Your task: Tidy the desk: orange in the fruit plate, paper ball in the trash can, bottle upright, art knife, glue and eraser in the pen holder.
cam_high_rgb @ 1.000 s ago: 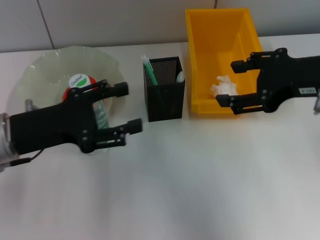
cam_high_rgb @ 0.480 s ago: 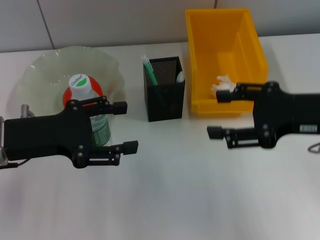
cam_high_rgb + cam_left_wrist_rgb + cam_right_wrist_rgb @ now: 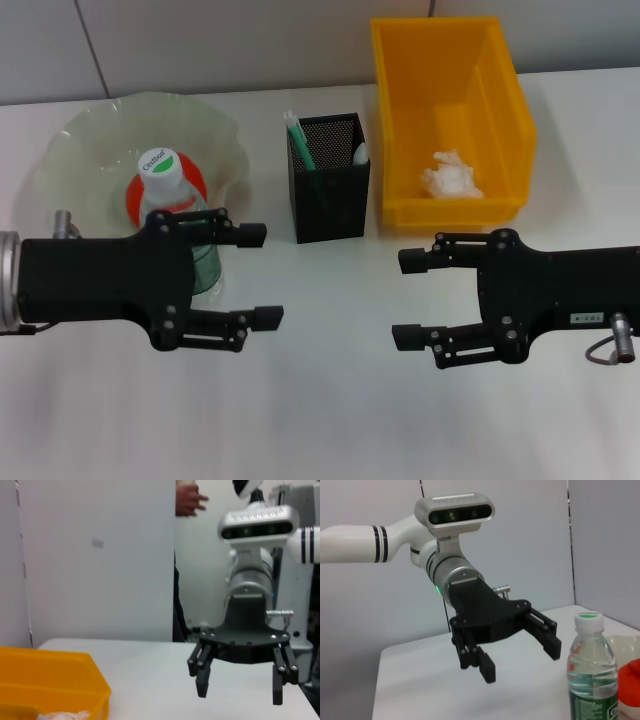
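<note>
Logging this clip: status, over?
Left gripper and right gripper open, empty, above the table. Bottle upright by orange; paper ball binned. Nothing obstructing.

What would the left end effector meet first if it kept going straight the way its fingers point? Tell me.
Most likely the right end effector, which faces it, open, across bare table. The left end effector is open too; nothing else shows between them, though height is unclear.
</note>
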{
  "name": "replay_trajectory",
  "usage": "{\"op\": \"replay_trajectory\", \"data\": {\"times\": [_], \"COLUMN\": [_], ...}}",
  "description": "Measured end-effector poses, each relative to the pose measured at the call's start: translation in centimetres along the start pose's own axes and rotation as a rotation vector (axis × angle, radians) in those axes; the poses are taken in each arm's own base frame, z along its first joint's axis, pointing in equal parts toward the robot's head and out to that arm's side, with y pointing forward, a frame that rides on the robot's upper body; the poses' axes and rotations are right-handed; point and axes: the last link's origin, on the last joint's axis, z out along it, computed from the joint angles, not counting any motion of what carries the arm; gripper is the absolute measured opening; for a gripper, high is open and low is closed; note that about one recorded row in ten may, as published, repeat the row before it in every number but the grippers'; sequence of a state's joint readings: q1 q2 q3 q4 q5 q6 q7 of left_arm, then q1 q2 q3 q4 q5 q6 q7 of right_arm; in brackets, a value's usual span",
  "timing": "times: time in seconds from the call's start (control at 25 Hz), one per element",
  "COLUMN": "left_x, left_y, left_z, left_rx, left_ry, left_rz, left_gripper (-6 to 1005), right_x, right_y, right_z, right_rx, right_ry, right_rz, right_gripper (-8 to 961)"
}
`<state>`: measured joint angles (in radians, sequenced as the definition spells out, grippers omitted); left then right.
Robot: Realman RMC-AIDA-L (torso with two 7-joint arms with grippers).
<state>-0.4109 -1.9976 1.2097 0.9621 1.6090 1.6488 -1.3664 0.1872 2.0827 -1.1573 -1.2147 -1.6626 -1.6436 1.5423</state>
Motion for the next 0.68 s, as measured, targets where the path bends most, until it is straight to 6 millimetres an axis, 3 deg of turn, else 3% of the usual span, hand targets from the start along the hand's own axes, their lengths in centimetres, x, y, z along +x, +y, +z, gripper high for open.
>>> {"op": "replay_trajectory", "data": {"times": [0.68], "left_x": [0.0], "left_y": [-0.2], "left_z": [0.3], "left_rx": [0.003], "left_ry": [-0.024], "left_rz": [-0.009], "left_gripper": [822], "right_x": [0.1], "right_y": [-0.1], "right_z": [1.1], "right_rx": [-0.043], "right_ry": [0.014], "right_rz": [-0.011], "right_gripper": [788]}}
